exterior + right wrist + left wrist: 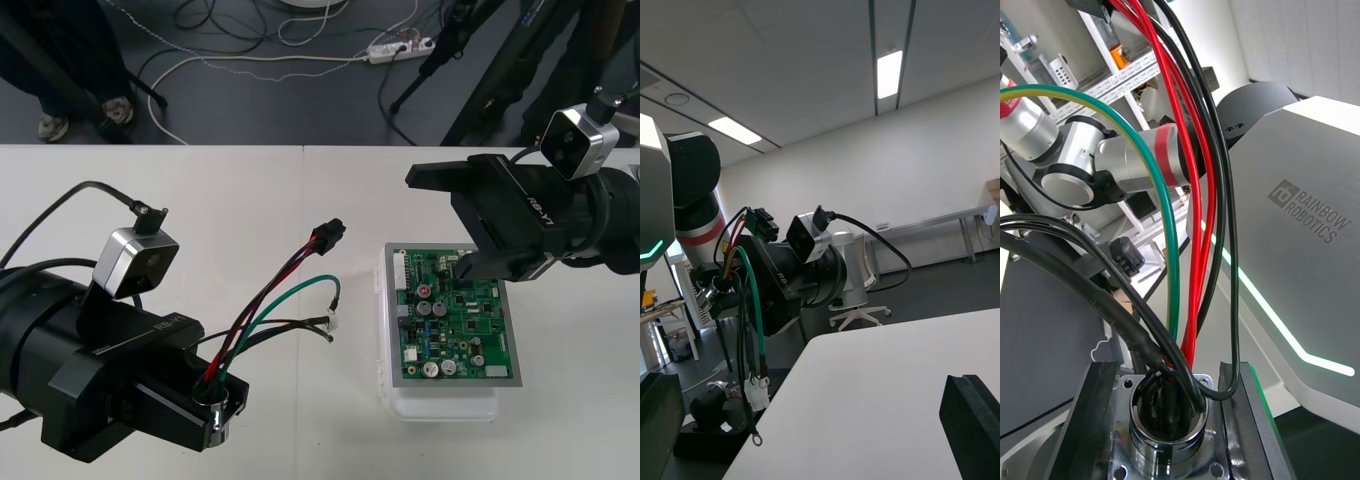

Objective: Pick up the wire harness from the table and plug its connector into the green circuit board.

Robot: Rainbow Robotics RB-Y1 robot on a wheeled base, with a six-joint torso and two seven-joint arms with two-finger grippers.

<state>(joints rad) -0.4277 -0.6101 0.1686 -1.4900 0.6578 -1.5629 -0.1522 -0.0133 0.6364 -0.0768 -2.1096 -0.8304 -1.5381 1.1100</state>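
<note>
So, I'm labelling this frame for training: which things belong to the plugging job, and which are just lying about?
Job:
- wire harness, socket end held in the left gripper
- its black plug, not in the board
- green circuit board on its white base
- right gripper, jaws open, over the board's far edge

Lying about:
- floor cables
- power strip
</note>
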